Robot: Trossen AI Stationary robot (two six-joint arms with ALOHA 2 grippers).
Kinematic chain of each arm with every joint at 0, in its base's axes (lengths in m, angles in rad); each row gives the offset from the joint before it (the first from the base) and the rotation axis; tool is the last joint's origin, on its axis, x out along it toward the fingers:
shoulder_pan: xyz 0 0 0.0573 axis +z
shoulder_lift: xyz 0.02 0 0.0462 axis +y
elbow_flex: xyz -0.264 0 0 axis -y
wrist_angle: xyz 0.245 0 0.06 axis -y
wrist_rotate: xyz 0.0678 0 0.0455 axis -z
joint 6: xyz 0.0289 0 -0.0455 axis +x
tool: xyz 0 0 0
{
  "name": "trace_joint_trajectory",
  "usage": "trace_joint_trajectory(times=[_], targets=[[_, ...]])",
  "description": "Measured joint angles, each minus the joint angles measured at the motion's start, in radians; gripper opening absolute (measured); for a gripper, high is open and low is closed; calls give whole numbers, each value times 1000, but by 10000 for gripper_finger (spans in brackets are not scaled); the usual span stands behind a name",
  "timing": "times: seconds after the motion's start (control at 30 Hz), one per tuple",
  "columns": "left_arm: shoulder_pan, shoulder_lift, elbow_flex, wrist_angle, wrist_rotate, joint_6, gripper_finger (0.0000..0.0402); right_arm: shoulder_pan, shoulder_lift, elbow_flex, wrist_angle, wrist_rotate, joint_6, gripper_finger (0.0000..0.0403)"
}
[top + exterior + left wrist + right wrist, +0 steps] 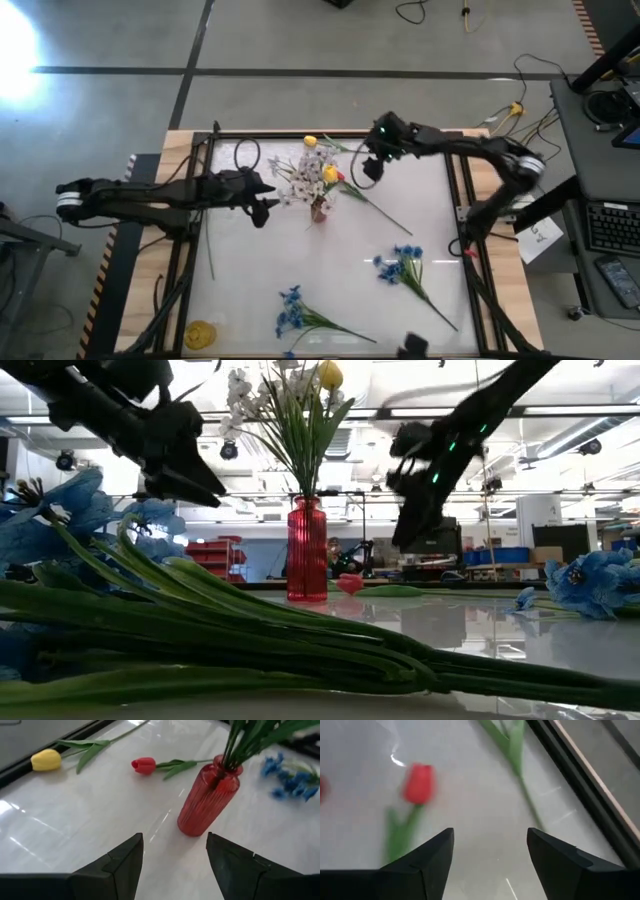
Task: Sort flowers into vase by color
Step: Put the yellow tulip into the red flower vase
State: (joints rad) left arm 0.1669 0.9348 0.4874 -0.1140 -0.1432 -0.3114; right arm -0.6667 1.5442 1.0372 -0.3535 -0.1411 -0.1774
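Blue flowers lie nearest on the white tabletop (250, 260) — one bunch (293, 310) at the front edge, another (400, 263) to its right. Farther back the red vase (319, 208) stands upright holding white sprays (305, 180) and a yellow tulip (329, 176), with the left gripper (262, 205) just beside it, fingers apart and empty. Beyond it a red tulip (144, 765) lies flat on the tabletop, the right gripper (368, 170) hovers over it, fingers apart and holding nothing, and another yellow tulip (310, 141) lies at the far edge.
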Motion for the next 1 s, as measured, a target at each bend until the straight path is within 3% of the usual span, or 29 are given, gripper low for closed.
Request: trace_joint_trajectory(times=[0.2, 0.43, 0.77, 1.0], targets=[[0, -7, -4, 8, -5, -104, 205, -46, 260, 186, 0, -35, -150, 218], [0, -11, 2, 9, -5, -136, 205, -45, 464, 410, -2, -77, -195, 185], [0, -10, 4, 26, -5, -196, 205, -43, 597, 540, -48, -80, -222, 119], [0, -17, 8, 74, -1, -196, 186, -38, 601, 540, -73, -78, -167, 29]])
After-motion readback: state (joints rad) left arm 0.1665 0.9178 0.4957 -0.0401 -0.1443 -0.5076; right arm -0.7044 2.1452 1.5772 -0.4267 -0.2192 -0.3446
